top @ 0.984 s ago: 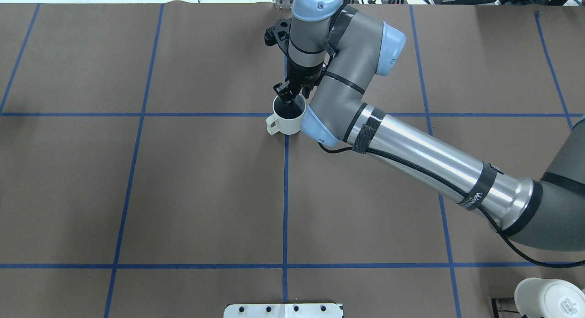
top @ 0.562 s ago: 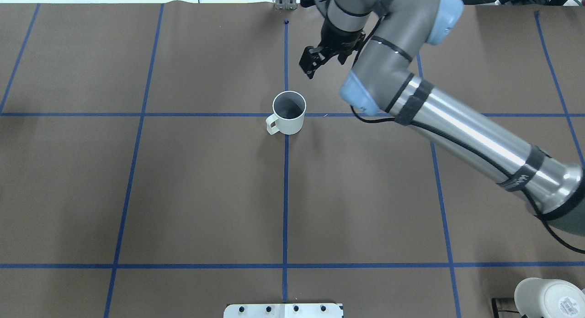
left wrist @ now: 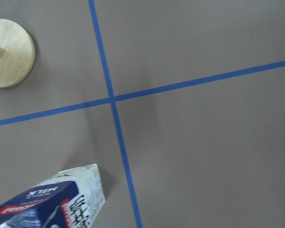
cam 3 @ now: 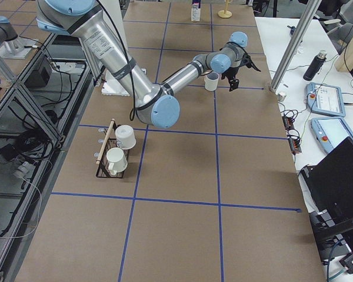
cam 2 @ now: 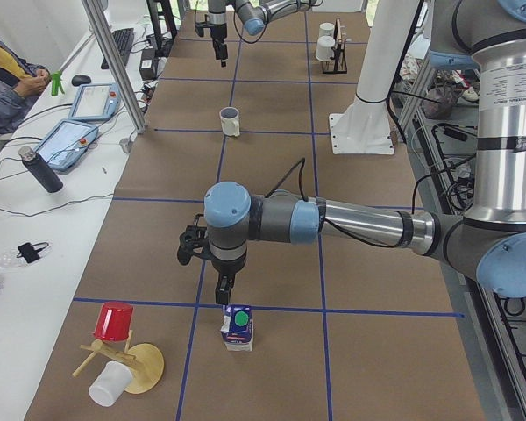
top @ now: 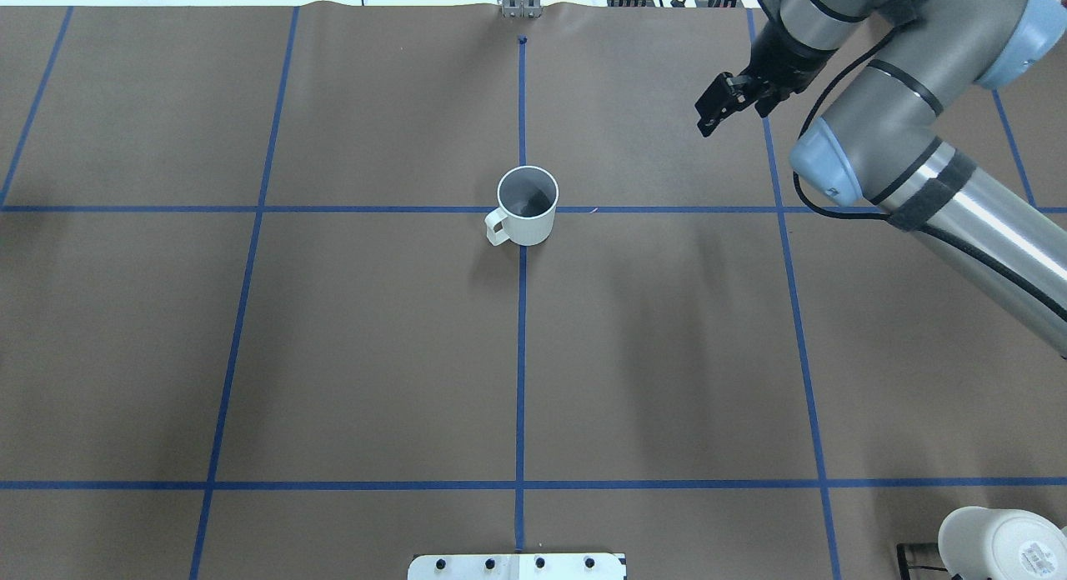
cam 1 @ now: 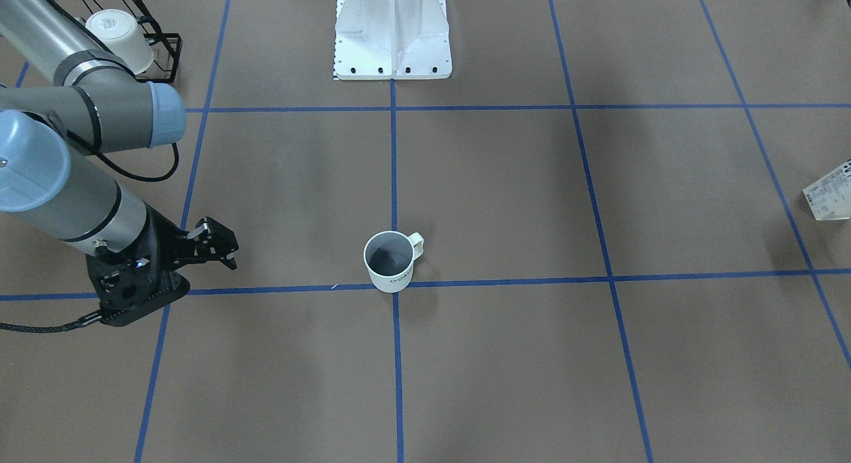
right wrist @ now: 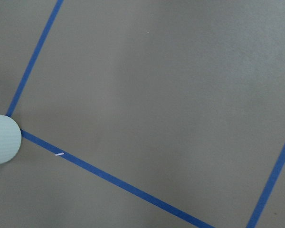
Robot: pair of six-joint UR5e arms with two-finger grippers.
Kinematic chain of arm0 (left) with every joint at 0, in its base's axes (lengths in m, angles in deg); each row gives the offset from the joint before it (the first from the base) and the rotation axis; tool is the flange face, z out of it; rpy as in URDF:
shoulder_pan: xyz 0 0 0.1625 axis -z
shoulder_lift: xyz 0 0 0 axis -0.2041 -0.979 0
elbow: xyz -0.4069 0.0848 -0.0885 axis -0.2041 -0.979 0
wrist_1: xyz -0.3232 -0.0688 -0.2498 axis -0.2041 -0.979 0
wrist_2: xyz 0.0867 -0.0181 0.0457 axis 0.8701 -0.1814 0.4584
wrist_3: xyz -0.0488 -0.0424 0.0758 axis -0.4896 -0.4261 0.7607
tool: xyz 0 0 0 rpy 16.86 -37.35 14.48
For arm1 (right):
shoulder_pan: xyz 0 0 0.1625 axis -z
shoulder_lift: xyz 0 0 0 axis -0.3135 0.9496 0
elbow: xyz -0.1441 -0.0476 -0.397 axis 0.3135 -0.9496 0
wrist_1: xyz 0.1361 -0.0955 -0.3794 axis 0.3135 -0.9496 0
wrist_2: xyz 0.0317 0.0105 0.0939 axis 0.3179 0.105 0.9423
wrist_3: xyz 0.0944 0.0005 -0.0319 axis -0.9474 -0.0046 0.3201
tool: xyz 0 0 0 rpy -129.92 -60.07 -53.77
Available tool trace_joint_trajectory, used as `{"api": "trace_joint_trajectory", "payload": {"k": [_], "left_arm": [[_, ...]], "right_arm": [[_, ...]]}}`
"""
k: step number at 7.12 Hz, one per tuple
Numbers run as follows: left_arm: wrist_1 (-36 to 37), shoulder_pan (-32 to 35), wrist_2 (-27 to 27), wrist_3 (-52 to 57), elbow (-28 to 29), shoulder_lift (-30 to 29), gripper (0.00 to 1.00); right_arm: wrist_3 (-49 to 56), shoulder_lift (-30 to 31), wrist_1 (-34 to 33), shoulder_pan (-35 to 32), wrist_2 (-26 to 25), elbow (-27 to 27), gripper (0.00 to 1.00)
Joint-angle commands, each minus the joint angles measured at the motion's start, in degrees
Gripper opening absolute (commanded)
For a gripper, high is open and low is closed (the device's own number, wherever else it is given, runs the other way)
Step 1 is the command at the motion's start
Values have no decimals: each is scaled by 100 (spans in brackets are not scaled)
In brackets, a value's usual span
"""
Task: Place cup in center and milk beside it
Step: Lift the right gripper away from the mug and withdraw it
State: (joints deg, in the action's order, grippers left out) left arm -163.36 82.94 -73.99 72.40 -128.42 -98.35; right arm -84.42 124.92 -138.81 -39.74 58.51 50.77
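The white "HOME" cup (top: 527, 207) stands upright on the central crossing of the blue tape lines, handle toward the overhead view's left; it also shows in the front view (cam 1: 390, 262). My right gripper (top: 718, 107) is open and empty, well to the cup's right and farther back, also seen in the front view (cam 1: 214, 242). The milk carton (cam 2: 238, 326) stands upright at the table's left end and shows in the left wrist view (left wrist: 47, 202). My left gripper (cam 2: 225, 291) hangs just above it; it is open.
The white base plate (cam 1: 392, 34) sits on the robot's side. A black rack with white mugs (cam 3: 115, 150) stands on the right. A wooden stand (cam 2: 127, 364) with a red cup (cam 2: 114, 320) and a white cup stands beside the milk.
My right gripper has let go of the cup, risen from its rim and swung away to the right. The cup stays on the crossing.
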Motion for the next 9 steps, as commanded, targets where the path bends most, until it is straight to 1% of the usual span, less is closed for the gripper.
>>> {"api": "trace_joint_trajectory", "payload": {"k": [1, 2, 3, 4, 5, 6, 7, 8, 9], "left_arm": [[-92, 214, 5, 2, 234, 54, 98], [-110, 222, -4, 37, 339, 45, 98], [-102, 214, -30, -163, 549, -42, 98], [-389, 214, -39, -670, 725, -103, 98], [-896, 205, -39, -997, 953, -87, 98], [-1319, 214, -39, -1148, 1208, -78, 98], [-1419, 205, -39, -1358, 1228, -69, 98], [-1420, 205, -48, -1369, 1228, -34, 98], [-1411, 205, -248, -1500, 1236, -34, 98]], "right_arm": [[19, 261, 24, -105, 26, 163, 100], [19, 322, 33, -105, 17, 172, 100], [19, 384, 42, -79, -18, 172, 100], [10, 402, 42, -70, -19, 190, 100], [10, 411, 42, -62, -27, 181, 100], [10, 524, 42, -79, -54, 294, 100], [27, 1021, 16, -323, -36, 661, 100], [53, 1792, -28, -786, 33, 1160, 100], [193, 2243, -46, -1409, 217, 1270, 100]]}}
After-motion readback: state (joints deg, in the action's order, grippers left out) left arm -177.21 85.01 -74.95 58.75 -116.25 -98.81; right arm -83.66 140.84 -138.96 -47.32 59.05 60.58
